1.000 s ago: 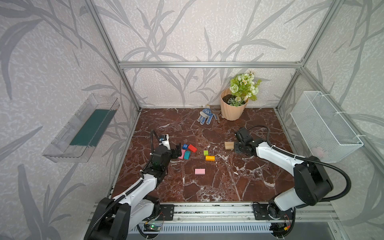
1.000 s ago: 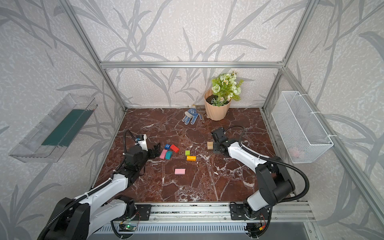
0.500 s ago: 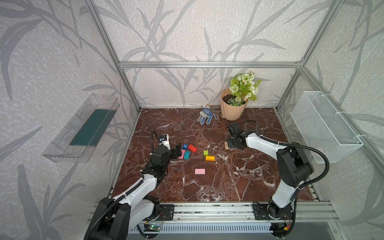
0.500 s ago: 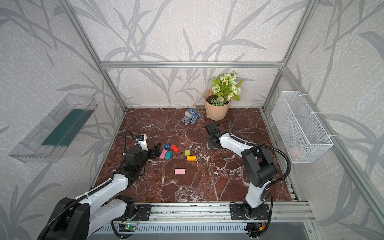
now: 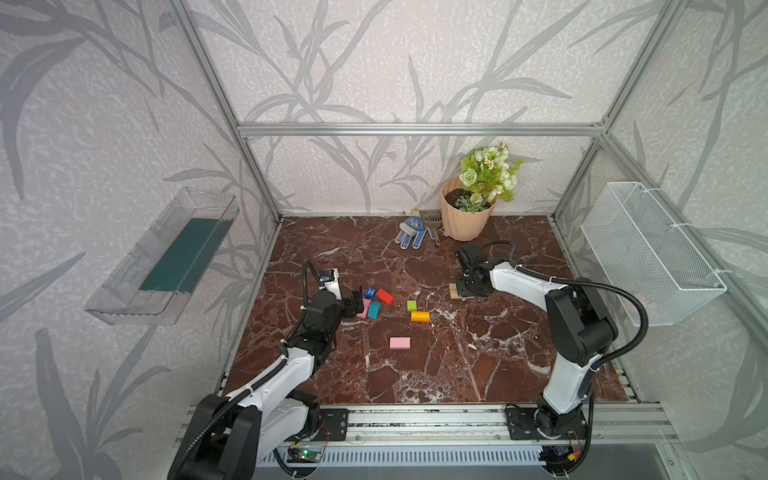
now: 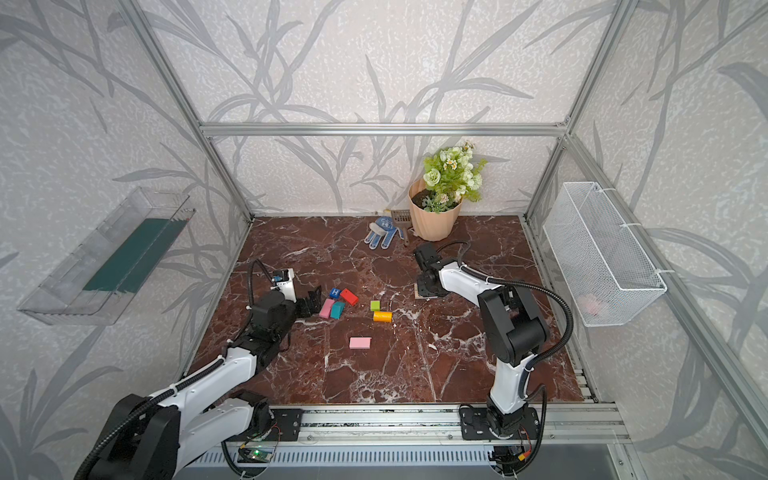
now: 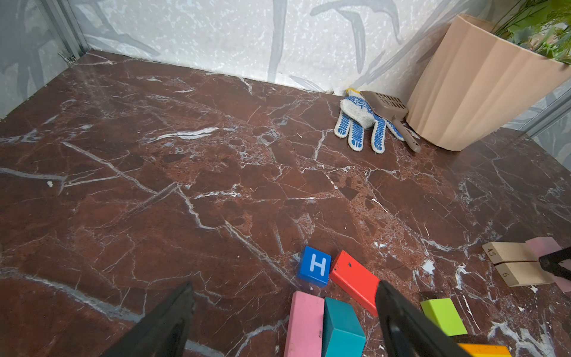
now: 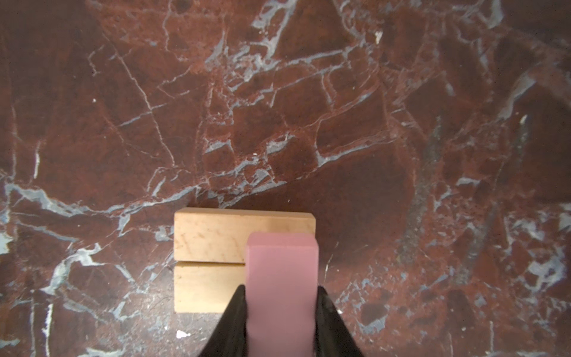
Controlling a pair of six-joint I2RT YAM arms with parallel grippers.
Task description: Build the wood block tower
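Since earlier the right arm point(image 5: 519, 282) has swung left. The right gripper point(image 8: 281, 289) is clamped on a pink block point(image 8: 281, 265), which crosses one end of two plain tan blocks point(image 8: 213, 235) lying side by side right of the worktop point(image 5: 457, 374) centre. The left gripper point(image 7: 285, 286) is wide open and empty beside the loose blocks point(image 5: 374, 309) left of centre.

We look into a cell with pale walls point(image 5: 374, 62) papered in grey leaf sprays and framed by aluminium bars point(image 5: 415, 129). The floor point(image 5: 457, 365) is red-brown marble veined with white. It is evenly lit, and the shadows are soft. In both top views a clear plastic tray point(image 5: 124, 291) with a dark green liner point(image 5: 183, 255) hangs on the left-hand wall, and a white wire basket point(image 5: 615, 232) on the right-hand one. At the back stands a ribbed peach flowerpot point(image 5: 461, 220) of green and white flowers. Just beside it lie a blue-dotted work glove point(image 5: 409, 235) and a grey-brown scoop point(image 7: 386, 106).
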